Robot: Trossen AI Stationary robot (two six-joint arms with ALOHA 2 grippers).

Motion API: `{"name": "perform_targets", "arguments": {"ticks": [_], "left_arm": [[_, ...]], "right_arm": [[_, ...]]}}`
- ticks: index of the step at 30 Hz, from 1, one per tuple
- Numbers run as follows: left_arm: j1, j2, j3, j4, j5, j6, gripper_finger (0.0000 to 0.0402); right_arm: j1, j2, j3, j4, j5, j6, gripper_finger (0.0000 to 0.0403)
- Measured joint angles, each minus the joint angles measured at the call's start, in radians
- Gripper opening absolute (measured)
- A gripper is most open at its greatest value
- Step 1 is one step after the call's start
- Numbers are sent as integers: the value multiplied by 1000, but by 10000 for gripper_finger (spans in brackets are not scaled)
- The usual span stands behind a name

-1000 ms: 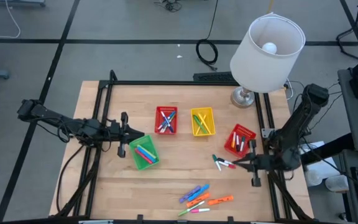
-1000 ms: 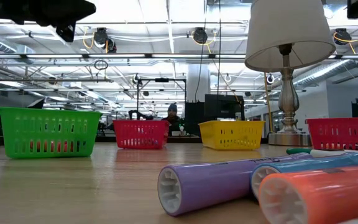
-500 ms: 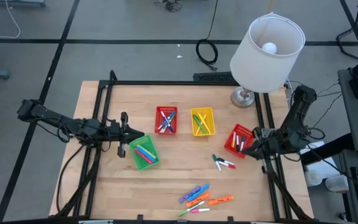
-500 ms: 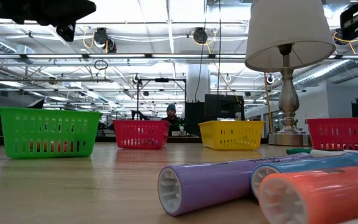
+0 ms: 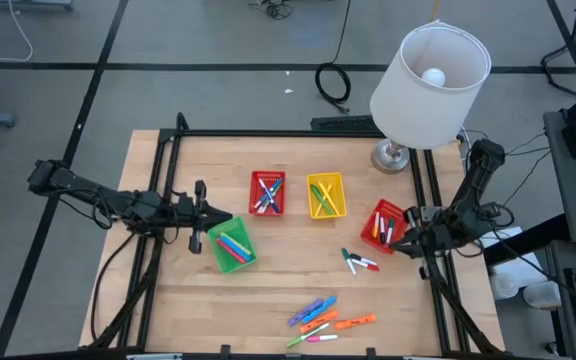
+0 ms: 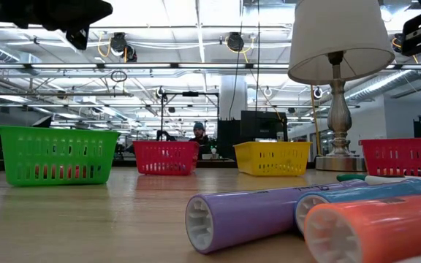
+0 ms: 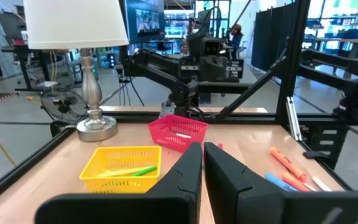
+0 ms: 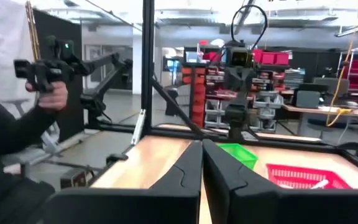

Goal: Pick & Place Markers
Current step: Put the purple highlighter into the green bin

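Markers lie loose on the wood near the front edge; others fill the mesh baskets.

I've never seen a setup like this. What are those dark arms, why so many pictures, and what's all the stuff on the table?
Two robot arms work at a wooden table. One camera looks straight down, one sits at table height, and one rides on each wrist. The left gripper hangs over the green basket; the right gripper is beside the tilted red basket. Both have their fingers shut and hold nothing. Another red basket and a yellow basket hold markers too. Loose markers lie near the front edge, and a lamp stands at the back.
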Motion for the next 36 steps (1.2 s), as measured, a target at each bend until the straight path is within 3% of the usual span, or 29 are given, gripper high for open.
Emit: {"name": "perform_targets", "arguments": {"ticks": [36], "left_arm": [[0, 9, 0, -64, 36, -84, 26]], "right_arm": [[0, 13, -5, 22, -4, -48, 0]]}}
